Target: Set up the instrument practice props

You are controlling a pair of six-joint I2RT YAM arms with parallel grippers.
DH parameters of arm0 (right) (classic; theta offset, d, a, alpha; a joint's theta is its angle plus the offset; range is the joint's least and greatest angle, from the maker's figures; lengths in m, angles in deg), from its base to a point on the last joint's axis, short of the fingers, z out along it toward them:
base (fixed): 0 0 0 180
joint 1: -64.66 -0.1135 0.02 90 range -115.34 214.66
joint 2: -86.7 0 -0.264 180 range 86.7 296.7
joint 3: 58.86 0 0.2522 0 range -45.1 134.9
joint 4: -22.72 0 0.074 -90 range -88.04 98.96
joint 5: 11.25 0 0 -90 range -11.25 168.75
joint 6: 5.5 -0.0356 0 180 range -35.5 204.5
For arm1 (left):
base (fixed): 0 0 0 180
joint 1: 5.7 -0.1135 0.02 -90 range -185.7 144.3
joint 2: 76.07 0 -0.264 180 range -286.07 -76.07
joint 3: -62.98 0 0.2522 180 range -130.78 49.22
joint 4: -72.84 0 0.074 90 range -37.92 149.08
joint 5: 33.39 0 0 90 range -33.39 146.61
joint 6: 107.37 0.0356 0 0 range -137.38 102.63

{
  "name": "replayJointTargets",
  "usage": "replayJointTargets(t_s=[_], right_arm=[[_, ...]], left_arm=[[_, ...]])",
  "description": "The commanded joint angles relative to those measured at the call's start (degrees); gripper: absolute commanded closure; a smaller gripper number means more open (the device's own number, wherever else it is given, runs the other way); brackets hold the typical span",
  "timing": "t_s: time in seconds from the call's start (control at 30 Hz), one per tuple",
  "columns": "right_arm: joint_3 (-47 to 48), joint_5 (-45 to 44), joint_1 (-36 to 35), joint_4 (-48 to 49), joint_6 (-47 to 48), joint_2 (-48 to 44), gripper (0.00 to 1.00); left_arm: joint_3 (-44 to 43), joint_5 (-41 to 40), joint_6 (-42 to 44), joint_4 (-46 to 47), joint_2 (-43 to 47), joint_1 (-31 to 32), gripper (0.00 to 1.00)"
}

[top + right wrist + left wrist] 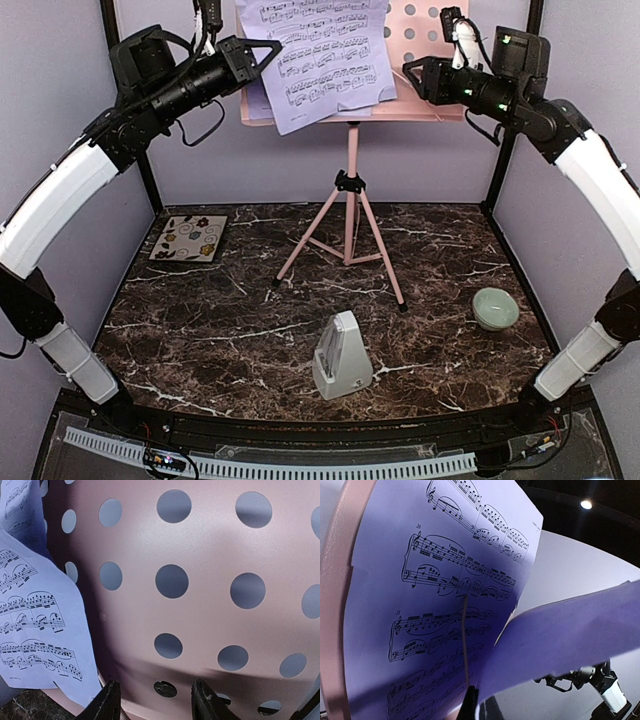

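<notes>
Marble table [200, 330] below, both arms high at the pink music stand [210, 545].
Left gripper [268, 52], closed, seems to pinch the sheet-music pages [320, 70] just ahead; right gripper [156, 694], half open and empty, has them to its left.

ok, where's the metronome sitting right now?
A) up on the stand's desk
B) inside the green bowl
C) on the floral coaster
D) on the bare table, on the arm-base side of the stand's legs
D: the metronome stands upright on the marble table, nearer the arm bases than the music stand legs and well apart from the coaster and bowl.
</notes>
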Motion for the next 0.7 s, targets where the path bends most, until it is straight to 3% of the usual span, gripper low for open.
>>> replayJointTargets(t_s=[0.0,0.3,0.67], right_arm=[[2.27,2.41,0.13,1.83,0.67,0.12,0.51],[0.37,6.73,-0.16,3.19,3.07,-1.11,0.46],[4.95,2.54,-2.18,-0.7,7.2,3.38,0.48]], left_arm=[[-2.23,-1.78,2.84,-2.38,3.94,0.01,1.0],[-2.65,-3.3,4.73,-4.02,5.9,-0.02,1.0],[-3.62,-2.94,5.75,-6.19,6.01,-0.02,1.0]])
